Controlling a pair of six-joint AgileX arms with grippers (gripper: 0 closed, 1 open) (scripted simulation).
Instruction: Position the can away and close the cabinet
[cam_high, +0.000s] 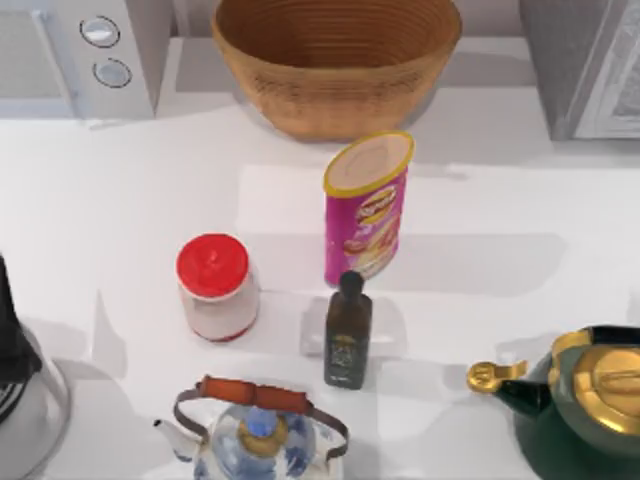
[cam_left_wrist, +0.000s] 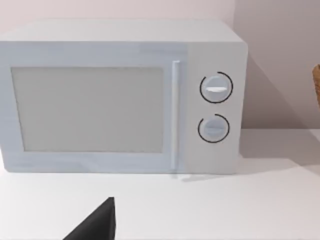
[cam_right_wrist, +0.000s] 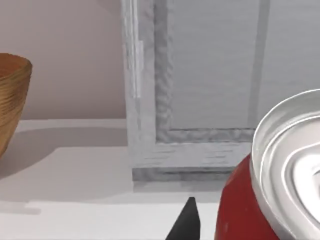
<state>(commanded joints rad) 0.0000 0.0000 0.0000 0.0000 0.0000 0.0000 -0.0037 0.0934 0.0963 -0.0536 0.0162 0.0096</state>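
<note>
Sitting right up close to the right hand (cam_right_wrist: 187, 220), red can (cam_right_wrist: 260, 200) faces the cabinet (cam_right_wrist: 210, 90); grip state, can't tell.

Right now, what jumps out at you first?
The tall pink chip canister stands mid-table, with the big woven wooden basket behind it. In the right wrist view, a red drink can with a silver top looms close before the grey cabinet. A white microwave sits back left.
</note>
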